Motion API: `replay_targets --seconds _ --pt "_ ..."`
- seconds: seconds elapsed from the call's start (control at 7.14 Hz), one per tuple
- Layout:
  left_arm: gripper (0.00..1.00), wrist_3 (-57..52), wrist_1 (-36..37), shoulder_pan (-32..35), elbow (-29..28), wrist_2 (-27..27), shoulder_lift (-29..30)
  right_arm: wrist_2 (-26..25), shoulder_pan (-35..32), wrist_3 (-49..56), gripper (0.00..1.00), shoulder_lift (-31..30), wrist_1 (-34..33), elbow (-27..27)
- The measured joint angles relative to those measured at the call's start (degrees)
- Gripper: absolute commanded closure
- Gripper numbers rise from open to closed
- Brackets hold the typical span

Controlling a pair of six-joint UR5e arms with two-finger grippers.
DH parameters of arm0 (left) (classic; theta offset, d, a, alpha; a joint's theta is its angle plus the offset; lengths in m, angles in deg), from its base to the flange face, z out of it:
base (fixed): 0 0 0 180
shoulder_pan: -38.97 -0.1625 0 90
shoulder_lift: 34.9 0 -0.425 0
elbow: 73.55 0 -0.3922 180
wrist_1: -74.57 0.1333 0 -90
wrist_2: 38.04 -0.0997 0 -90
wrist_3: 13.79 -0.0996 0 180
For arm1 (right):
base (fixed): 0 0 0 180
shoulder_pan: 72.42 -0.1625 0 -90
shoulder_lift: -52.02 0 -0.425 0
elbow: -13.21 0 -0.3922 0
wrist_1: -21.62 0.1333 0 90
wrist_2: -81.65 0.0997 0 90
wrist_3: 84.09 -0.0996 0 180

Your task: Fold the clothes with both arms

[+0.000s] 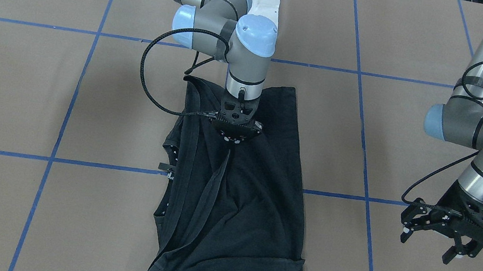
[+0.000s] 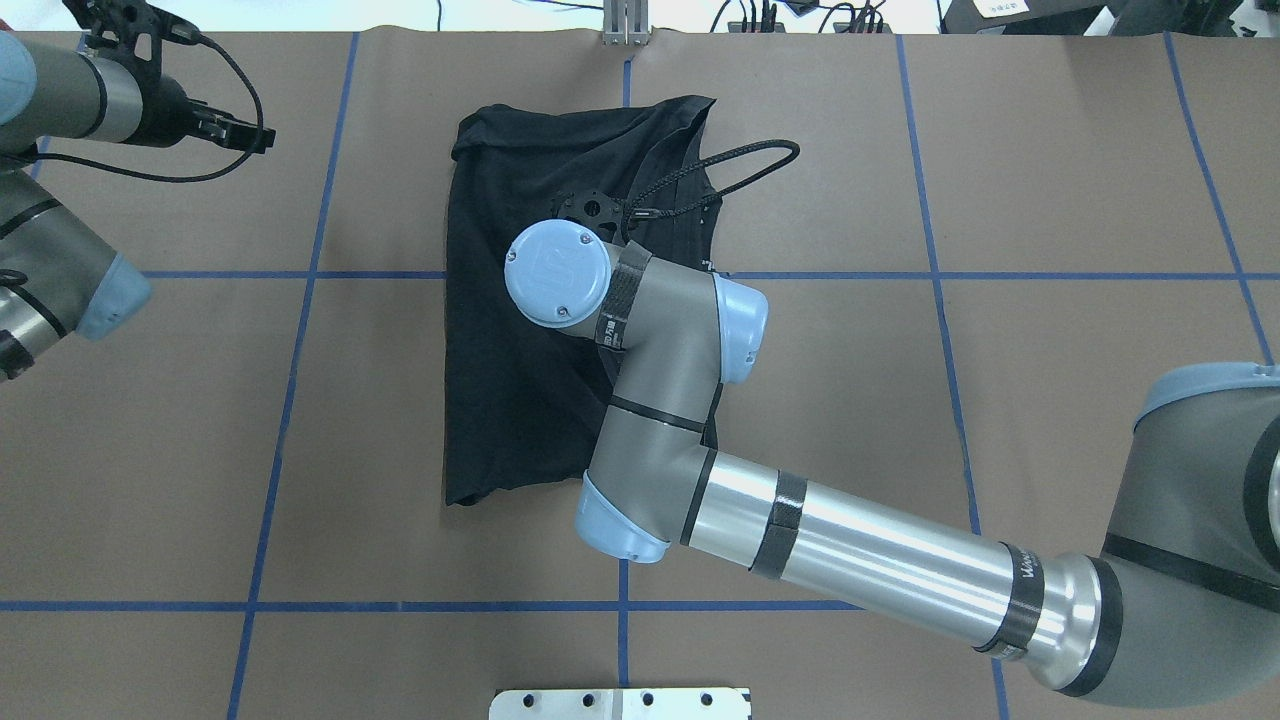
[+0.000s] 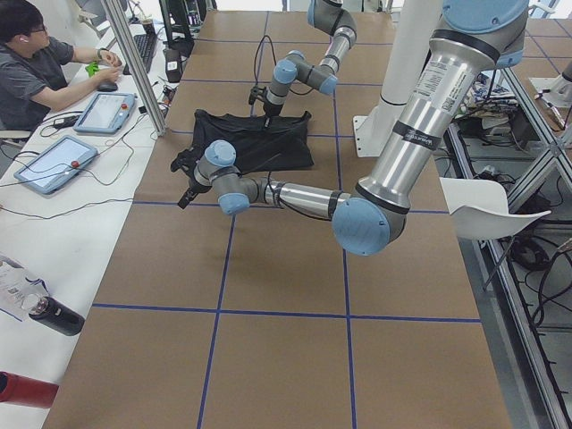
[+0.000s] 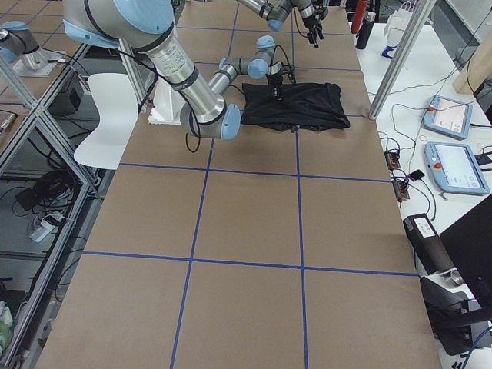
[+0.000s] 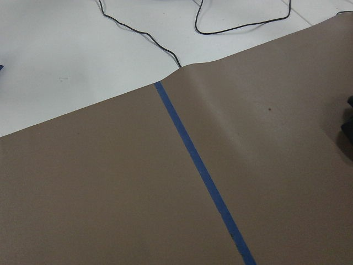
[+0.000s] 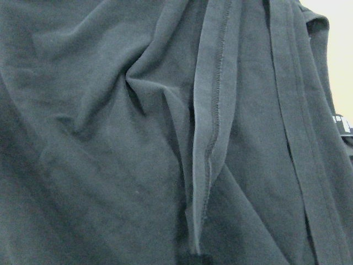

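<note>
Along one long side of the brown-papered table (image 2: 1050,150), gridded with blue tape lines (image 2: 1060,276), runs a white bench (image 3: 27,234) carrying two touchscreen pendants (image 3: 45,165) and a dark bottle (image 3: 54,315), a person (image 3: 36,63) seated at it — off the table's opposite side stands the robot's white stand (image 3: 487,210) on grey floor (image 3: 536,375).

A person (image 3: 31,67) sits beside the blue-taped brown table (image 3: 277,357), near what seem tablets (image 3: 105,112)
</note>
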Motion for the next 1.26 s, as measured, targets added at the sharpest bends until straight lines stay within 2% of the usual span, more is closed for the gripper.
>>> replay_targets --seconds 0.28,0.7,0.84,1.12,1.26 --pt "0.00 0.02 -0.06 0.00 0.00 0.00 0.00 0.38 -1.02 0.96 1.00 -1.80 -0.34 2.54" --pt "0.00 0.09 -0.09 0.00 0.07 0.04 0.00 0.70 -2.58 6.10 1.00 -17.24 -0.37 17.61" --pt "0.00 0.09 -0.09 0.00 0.08 0.04 0.00 0.43 -2.67 6.72 1.00 -20.42 -0.27 20.00" --pt "0.00 0.09 -0.09 0.00 0.08 0.08 0.00 0.16 -2.81 7.66 1.00 -22.70 -0.13 21.01" --pt "0.00 0.09 -0.09 -0.02 0.04 0.09 0.00 0.09 -3.02 8.75 0.25 -22.99 -0.05 20.90"
